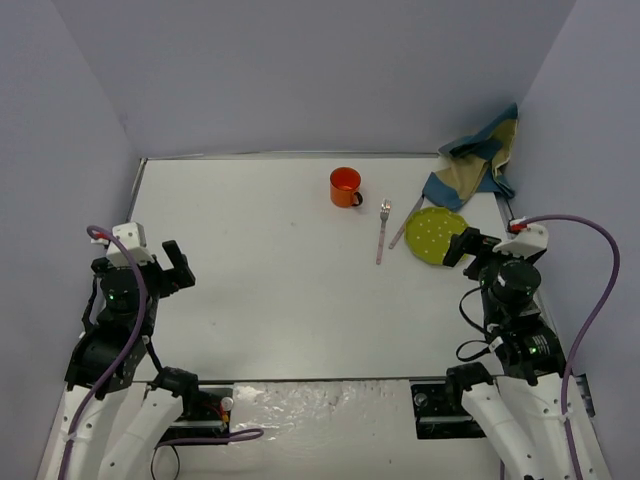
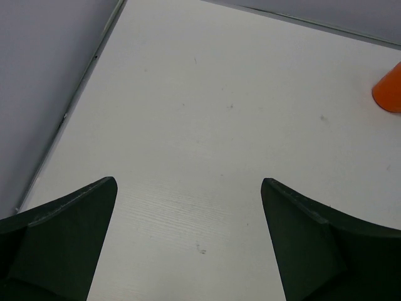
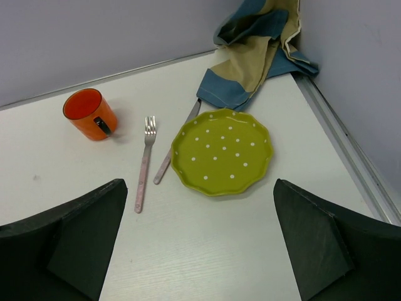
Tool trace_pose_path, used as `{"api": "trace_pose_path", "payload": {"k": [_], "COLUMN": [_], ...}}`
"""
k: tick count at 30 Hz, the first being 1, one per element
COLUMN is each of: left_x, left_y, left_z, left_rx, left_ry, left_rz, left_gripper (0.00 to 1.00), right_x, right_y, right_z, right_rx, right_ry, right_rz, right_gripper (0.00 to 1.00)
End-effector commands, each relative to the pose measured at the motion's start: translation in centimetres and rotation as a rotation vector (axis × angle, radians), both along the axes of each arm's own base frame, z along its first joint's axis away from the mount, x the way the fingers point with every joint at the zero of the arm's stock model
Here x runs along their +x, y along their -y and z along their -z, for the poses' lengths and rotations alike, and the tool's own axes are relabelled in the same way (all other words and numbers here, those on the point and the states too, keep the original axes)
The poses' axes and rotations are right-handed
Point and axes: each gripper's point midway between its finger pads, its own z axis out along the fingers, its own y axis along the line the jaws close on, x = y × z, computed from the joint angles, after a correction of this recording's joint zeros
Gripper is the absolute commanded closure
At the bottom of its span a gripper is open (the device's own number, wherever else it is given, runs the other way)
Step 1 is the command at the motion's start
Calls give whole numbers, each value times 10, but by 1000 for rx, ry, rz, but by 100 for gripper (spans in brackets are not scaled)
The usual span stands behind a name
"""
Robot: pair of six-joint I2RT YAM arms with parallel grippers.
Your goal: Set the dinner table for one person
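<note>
The white dinner table [image 1: 270, 290] carries an orange mug [image 1: 345, 187] at the back middle. A pink-handled fork [image 1: 382, 231] lies right of the mug. A knife [image 1: 405, 222] lies partly under a green dotted plate [image 1: 436, 236]. My right gripper [image 1: 466, 248] is open and empty just in front of the plate; its wrist view shows the plate [image 3: 222, 151], fork [image 3: 144, 164], knife [image 3: 178, 143] and mug [image 3: 89, 113] beyond the open gripper [image 3: 199, 183]. My left gripper [image 1: 180, 268] is open and empty over bare table at the left [image 2: 189, 182]. The mug's edge [image 2: 390, 91] shows far right.
A crumpled blue-and-tan cloth [image 1: 480, 155] is bunched in the back right corner against the wall, and also shows in the right wrist view [image 3: 257, 53]. Grey walls close in the table on three sides. The metal table edge [image 3: 341, 150] runs close to the plate's right.
</note>
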Motion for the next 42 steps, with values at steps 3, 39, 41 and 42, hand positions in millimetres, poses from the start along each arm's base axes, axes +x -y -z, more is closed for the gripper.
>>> {"api": "trace_pose_path", "payload": {"k": [3,39,41,42], "left_x": [12,7,10,11], "left_y": [9,30,32,32], "left_z": [-17,25,28,30], "left_rx": [-59,-130,-134,-135], "left_ry": [38,-137,-146,-152], "left_rz": [9,69,70,71], "left_gripper": [3,3,3,3], "right_x": [38,313,314,314], "right_y": [-1,112,112,111], "right_z": [-8,230,236,240], "right_rx": [65,436,442,448], "right_ry": [-25,-478,-477,-475], "right_rz": [80,279,266,254], "right_gripper": [0,18,20,22]}}
